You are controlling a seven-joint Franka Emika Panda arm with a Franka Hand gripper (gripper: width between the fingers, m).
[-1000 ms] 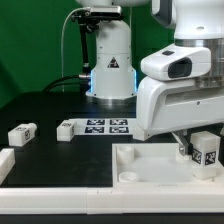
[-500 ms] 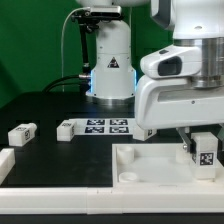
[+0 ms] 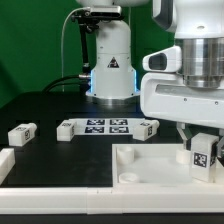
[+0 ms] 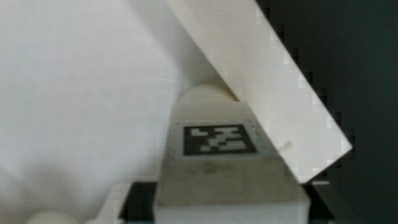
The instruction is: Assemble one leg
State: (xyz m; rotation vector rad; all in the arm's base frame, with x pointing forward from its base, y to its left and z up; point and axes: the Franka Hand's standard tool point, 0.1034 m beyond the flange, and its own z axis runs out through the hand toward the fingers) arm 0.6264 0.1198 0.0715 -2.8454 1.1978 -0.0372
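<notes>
The jaws are closed on the leg (image 3: pixel 203 155), one finger (image 4: pixel 143 205) on each side of it. It stands between them, upright, and its black-and-white tag faces the exterior camera. In the wrist view the tag sits on the leg (image 4: pixel 219 140) just ahead of the fingers.

Right below the jaws lies the big white board (image 3: pixel 135 165). The leg is on the part of the board at the exterior view's right. The leg's lower end touches the board. In the wrist view the board (image 4: pixel 71 100) fills the space beyond the leg, and its edge runs slanted across the picture.

Behind the jaws, toward the exterior view's left, a small tagged block (image 3: pixel 148 127) lies on the dark tabletop (image 3: pixel 70 155), just beside the marker board (image 3: pixel 107 125). A second block (image 3: pixel 67 129) lies on the marker board's other side, and a third block (image 3: pixel 20 133) is well apart from the jaws. The arm's base (image 3: pixel 112 70) stands behind the marker board.
</notes>
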